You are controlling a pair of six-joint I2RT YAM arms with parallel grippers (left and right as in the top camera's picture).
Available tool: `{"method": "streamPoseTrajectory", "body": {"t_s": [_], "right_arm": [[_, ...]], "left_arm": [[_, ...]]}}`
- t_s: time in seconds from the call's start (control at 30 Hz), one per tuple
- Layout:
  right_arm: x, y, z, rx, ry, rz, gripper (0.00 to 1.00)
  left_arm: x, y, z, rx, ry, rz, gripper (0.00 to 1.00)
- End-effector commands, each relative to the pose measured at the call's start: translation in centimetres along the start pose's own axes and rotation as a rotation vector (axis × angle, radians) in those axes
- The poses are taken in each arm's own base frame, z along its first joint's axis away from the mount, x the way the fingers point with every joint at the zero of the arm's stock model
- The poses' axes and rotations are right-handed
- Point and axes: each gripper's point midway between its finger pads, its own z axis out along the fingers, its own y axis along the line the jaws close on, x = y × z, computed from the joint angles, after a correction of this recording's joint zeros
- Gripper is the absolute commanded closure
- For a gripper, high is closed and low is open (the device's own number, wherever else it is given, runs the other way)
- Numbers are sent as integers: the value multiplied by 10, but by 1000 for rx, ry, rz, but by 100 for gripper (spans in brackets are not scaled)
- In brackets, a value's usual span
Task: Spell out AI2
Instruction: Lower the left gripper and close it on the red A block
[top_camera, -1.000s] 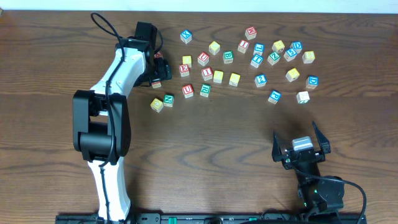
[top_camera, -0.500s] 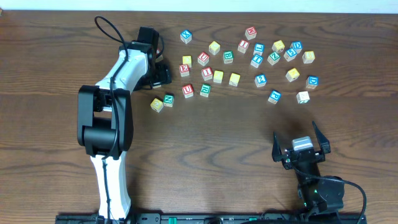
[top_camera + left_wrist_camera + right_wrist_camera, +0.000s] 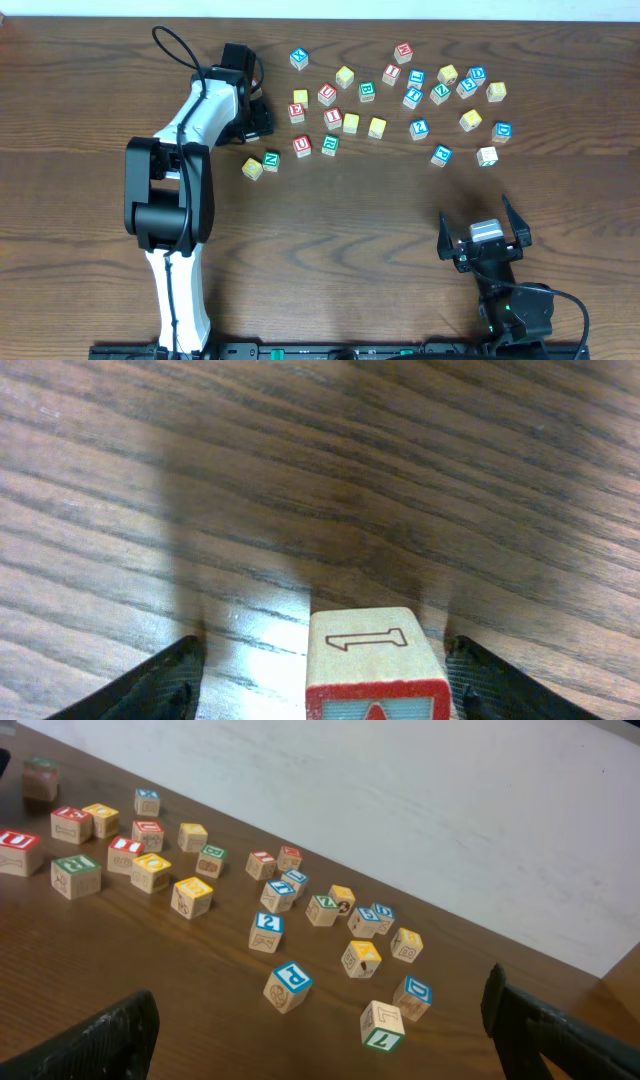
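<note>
My left gripper point(image 3: 257, 115) is at the left end of the block field, pointing down at the table. In the left wrist view it point(image 3: 322, 652) is open, with a red-edged wooden block point(image 3: 375, 660) between the fingers. The block is close to the right finger and apart from the left one. It shows a 1 on its side, and its top letter is cut off. A blue-edged block marked 2 point(image 3: 266, 931) lies among the scattered blocks. My right gripper point(image 3: 483, 228) is open and empty near the front right, and also shows in the right wrist view point(image 3: 318, 995).
Several letter blocks are scattered across the back of the wooden table, from a yellow one point(image 3: 252, 168) and a green N point(image 3: 271, 160) at the left to a white-topped one point(image 3: 487, 156) at the right. A blue P point(image 3: 288, 985) and a green 7 point(image 3: 382, 1023) lie nearest my right gripper.
The left arm has swung slightly to the right, and its gripper now covers the red block that showed beside it a second ago. The right arm has not moved.
</note>
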Motion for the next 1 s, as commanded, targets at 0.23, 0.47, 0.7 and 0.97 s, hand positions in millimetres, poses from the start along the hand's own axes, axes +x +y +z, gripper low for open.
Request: {"method": "streamPoseTrajectory", "body": {"t_s": [0.23,0.47,0.7,0.97], "right_arm": [[0,0,0,0,-3,10,1],[0,0,0,0,-2,10,1],[0,0,0,0,-3,10,1],[0,0,0,0,-2,10,1]], "left_arm": [[-14,-4,-23,7,-22,-7,31],[-14,-4,-31,10,-28,-8,41],[-9,-14,-31,65,-2,-7,53],[-8,-13,-31,61,5,-9,56]]}}
